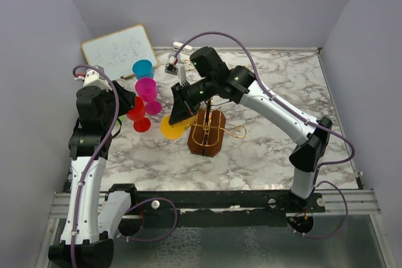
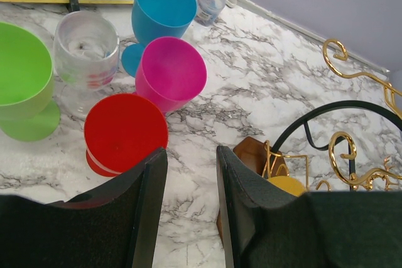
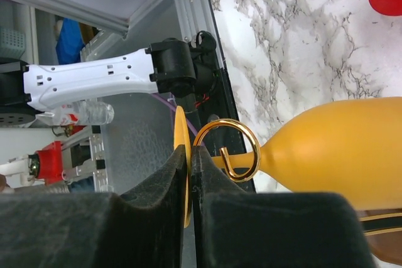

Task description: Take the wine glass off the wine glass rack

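Because the wine glass (image 3: 339, 149) hangs by its stem in a hook of the wine glass rack (image 1: 210, 145), the right gripper (image 3: 190, 155) clamps its foot, with the bowl just ahead. The left gripper (image 2: 191, 155) hovers open

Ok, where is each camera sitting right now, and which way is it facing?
Top external: above and behind the bases, looking down on the white marble table; both arms show.
Left wrist: on the left arm, facing the red plastic goblet and its neighbours; the open left pincer frames the bottom.
Right wrist: on the right arm, sighting along the yellow plastic wine glass hung on the gold wire rack; the right pincer clamps its foot.
Shared: all three show that glass and rack.
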Robot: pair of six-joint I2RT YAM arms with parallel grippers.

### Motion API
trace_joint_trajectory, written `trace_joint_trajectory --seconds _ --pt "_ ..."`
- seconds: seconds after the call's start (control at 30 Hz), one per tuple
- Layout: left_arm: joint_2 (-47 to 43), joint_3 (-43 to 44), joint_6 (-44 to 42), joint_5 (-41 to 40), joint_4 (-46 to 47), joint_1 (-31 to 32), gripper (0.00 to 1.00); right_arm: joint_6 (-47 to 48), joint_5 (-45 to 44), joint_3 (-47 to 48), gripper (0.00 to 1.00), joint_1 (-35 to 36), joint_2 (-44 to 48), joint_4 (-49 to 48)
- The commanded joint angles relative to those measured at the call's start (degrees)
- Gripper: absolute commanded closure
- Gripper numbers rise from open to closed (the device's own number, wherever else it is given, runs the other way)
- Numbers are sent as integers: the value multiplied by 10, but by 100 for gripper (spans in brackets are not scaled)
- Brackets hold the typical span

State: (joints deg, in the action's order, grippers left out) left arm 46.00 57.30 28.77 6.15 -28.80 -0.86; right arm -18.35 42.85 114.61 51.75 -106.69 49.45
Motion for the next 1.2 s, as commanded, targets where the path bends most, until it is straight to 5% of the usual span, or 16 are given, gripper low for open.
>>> trace_joint_trajectory --seconds 0.0,0.73,1.17 --pt "-10 3 -6 -6 2 2 60 -10 -16 -8 94 4 36 -27" --pt "4 11 -1 2 3 3 60 -45 -60 -84 99 -38 96 -87" --pt "13 16 -1 0 6 3 59 -93 85 16 99 -55 -3 -159"
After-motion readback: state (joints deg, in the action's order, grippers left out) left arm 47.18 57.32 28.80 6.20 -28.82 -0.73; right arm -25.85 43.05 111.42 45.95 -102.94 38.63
